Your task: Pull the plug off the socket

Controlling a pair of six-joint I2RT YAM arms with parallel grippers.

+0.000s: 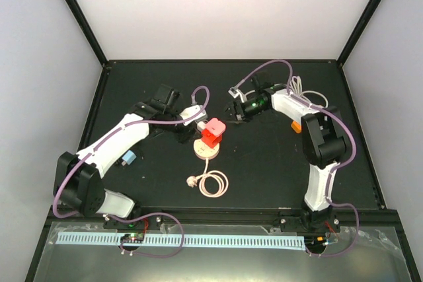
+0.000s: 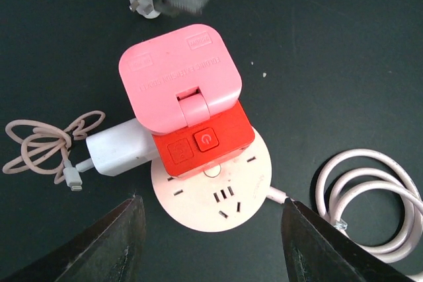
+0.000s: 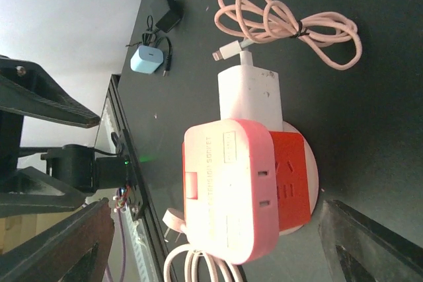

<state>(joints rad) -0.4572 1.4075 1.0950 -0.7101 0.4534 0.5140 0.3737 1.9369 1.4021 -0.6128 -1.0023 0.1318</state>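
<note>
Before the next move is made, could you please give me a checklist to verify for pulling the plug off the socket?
1. Left fingers open: ok.
2. Right fingers open: ok.
3. White plug seated in the red block, not yet pulled: ok.
4. Round base lined up between the left fingers: ok.
5. Grip on the plug: not ok, neither arm holds anything.
6. Pink cable apart from the fingers: ok.

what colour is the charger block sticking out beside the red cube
White. The charger block shows clearest in the left wrist view.
</note>
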